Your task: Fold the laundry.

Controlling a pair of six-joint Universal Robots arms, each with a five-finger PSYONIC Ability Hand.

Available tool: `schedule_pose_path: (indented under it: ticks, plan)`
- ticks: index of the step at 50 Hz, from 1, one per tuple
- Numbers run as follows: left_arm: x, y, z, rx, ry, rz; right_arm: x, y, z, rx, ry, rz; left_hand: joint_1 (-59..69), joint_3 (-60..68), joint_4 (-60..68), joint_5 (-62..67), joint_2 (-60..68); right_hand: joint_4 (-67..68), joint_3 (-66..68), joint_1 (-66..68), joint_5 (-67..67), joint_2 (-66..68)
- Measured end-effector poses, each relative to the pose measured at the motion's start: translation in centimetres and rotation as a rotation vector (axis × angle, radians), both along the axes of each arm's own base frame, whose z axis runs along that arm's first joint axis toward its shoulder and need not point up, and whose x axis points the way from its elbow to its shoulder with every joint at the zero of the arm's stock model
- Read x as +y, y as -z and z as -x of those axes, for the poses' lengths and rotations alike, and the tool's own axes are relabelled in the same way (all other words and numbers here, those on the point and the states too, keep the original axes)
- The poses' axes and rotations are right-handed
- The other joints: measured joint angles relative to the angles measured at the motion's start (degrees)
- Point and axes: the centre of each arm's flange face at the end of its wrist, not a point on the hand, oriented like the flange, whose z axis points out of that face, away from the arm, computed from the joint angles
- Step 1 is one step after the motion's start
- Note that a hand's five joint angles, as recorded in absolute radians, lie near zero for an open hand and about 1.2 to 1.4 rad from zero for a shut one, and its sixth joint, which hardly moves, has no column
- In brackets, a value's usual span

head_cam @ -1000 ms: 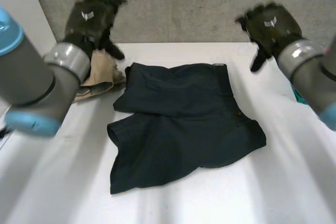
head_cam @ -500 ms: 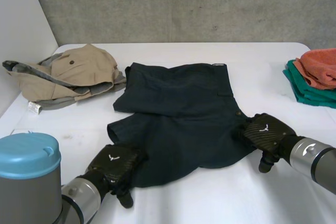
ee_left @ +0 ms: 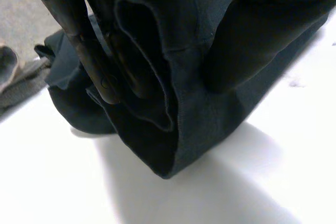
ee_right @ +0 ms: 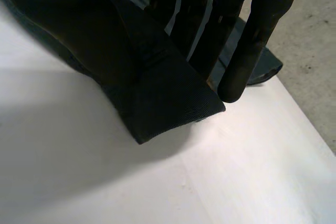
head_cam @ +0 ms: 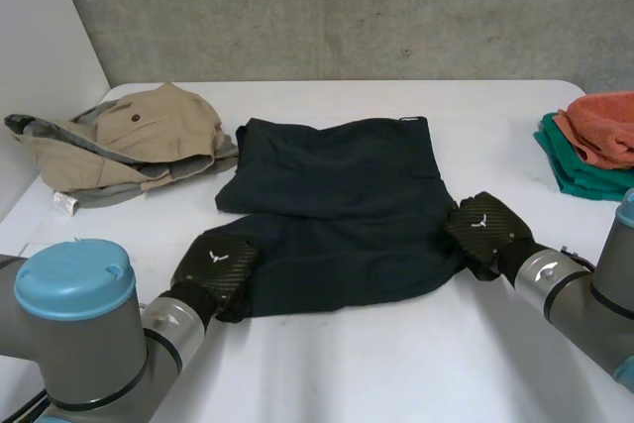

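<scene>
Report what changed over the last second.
Both hands came down from up high. The left hand and right hand took hold of the near corners of the shorts and pulled that hem away from the robot. The tan garment and folded stack stayed put.

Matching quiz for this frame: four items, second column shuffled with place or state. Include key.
Column one:
1. dark shorts
2. beige clothes
3. orange cloth
4. left hand

Column two:
A. lies on a green cloth at the right side of the table
B. pinches the near left corner of the shorts
C. lies in the middle of the table
D. crumpled at the table's far left

Pairs: 1-C, 2-D, 3-A, 4-B
</scene>
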Motion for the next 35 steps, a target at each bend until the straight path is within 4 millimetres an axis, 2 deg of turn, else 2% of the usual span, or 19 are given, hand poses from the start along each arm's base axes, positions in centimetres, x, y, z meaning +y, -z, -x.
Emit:
schedule_pose_path:
  ticks: [7, 11, 16, 17, 20, 24, 26, 30, 32, 35]
  plan:
    - [0.4, -2.2, -0.1, -0.024, 0.021, 0.087, 0.3, -0.4, 0.1, 0.008, 0.037, -0.001, 0.0, 0.0, 0.01, 0.0, 0.0, 0.06, 0.0, 0.0, 0.0, 0.0]
    - [1.5, -4.3, -0.5, -0.022, 0.026, 0.106, 1.1, -1.6, 0.5, 0.03, 0.06, -0.032, 0.0, 0.0, 0.01, 0.0, 0.0, 0.11, 0.0, 0.0, 0.0, 0.0]
    - [3.9, -6.2, -1.7, -0.06, 0.038, 0.042, 3.3, -4.1, 1.1, 0.081, 0.062, -0.126, 0.0, 0.0, 0.02, 0.0, 0.01, 0.23, 0.05, 0.0, 0.0, 0.0]
    - [4.9, -6.6, -2.2, -0.087, 0.046, -0.003, 4.3, -5.0, 1.5, 0.107, 0.058, -0.167, 0.0, 0.0, 0.02, 0.0, 0.01, 0.24, 0.11, 0.0, 0.0, 0.0]
    - [7.4, -7.1, -3.3, -0.162, 0.076, -0.123, 6.6, -7.1, 2.6, 0.18, 0.048, -0.269, 0.0, 0.0, 0.03, 0.0, 0.01, 0.26, 0.11, 0.0, 0.0, 0.0]
    - [10.3, -7.2, -4.0, -0.255, 0.143, -0.243, 9.0, -8.8, 3.9, 0.265, 0.013, -0.372, 0.0, 0.01, 0.03, 0.0, 0.02, 0.27, 0.15, 0.0, 0.0, 0.0]
    - [11.0, -7.3, -4.0, -0.281, 0.174, -0.26, 9.8, -9.4, 4.2, 0.289, -0.007, -0.398, 0.0, 0.1, 0.03, 0.0, 0.05, 0.27, 0.27, 0.0, 0.0, 0.0]
    - [10.6, -7.5, -3.1, -0.265, 0.201, -0.198, 9.9, -9.8, 4.3, 0.284, -0.012, -0.382, 0.0, 0.24, 0.05, 0.97, 0.18, 0.27, 0.28, 0.0, 0.0, 0.0]
    - [9.6, -7.7, -2.4, -0.229, 0.197, -0.133, 9.3, -9.8, 4.2, 0.256, 0.008, -0.35, 0.0, 0.24, 0.05, 1.09, 0.18, 0.27, 0.28, 0.22, 0.0, 0.0]
    - [6.7, -8.2, -1.1, -0.146, 0.162, 0.01, 7.7, -9.6, 3.7, 0.188, 0.046, -0.287, 0.0, 0.25, 0.05, 1.09, 0.19, 0.27, 0.28, 0.22, 0.0, 0.0]
